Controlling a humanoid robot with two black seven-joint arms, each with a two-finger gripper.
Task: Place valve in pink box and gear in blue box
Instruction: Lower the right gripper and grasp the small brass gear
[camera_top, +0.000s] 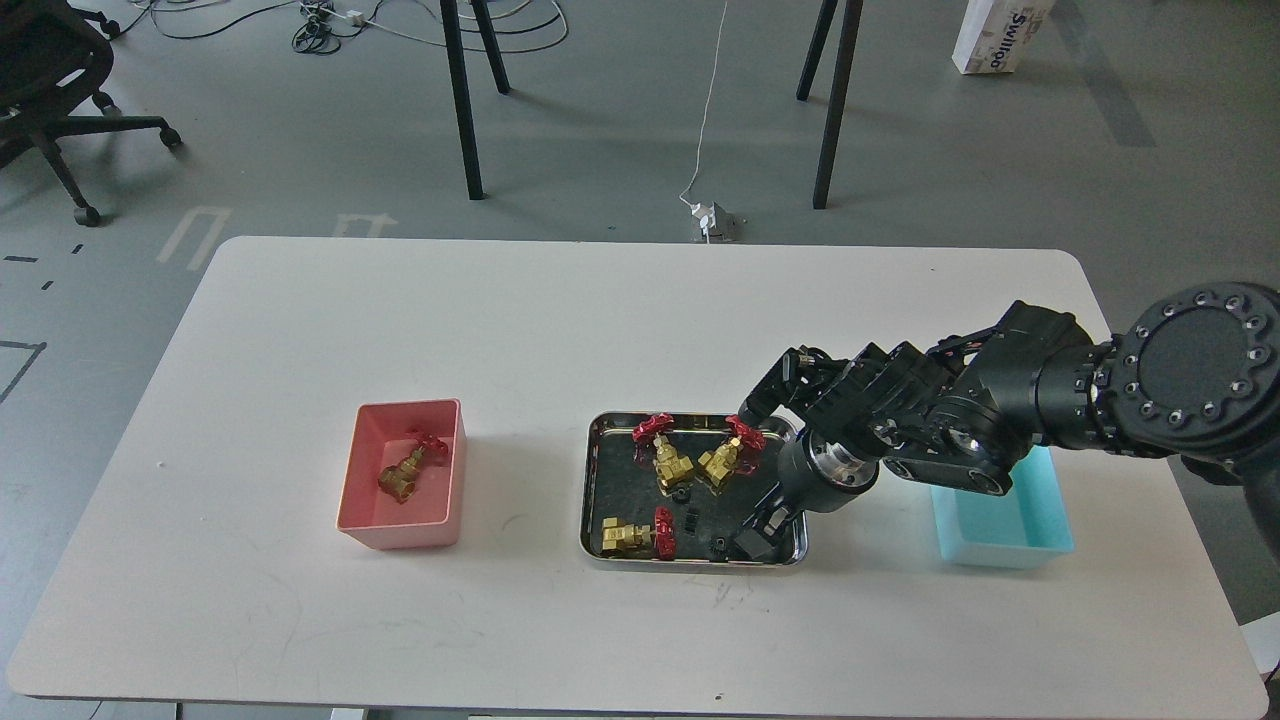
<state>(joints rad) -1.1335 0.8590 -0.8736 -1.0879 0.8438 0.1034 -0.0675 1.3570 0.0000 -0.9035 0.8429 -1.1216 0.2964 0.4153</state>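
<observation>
The pink box (397, 531) stands on the left of the table with one brass valve (404, 472) in it. Three more valves (667, 457) (724, 455) (635, 535) lie in the steel tray (588, 482). Small black gears (681, 494) (690, 520) (717, 546) lie on the tray floor. The blue box (1003, 553) stands on the right, its far part hidden by my right arm. My right gripper (752, 538) reaches down into the tray's front right corner, just right of a gear. Its fingers are dark against the tray and cannot be told apart. My left arm is out of view.
The white table (300, 330) holds only the two boxes and the tray. Chair legs, cables and a cardboard carton (998, 35) stand on the floor beyond the far edge.
</observation>
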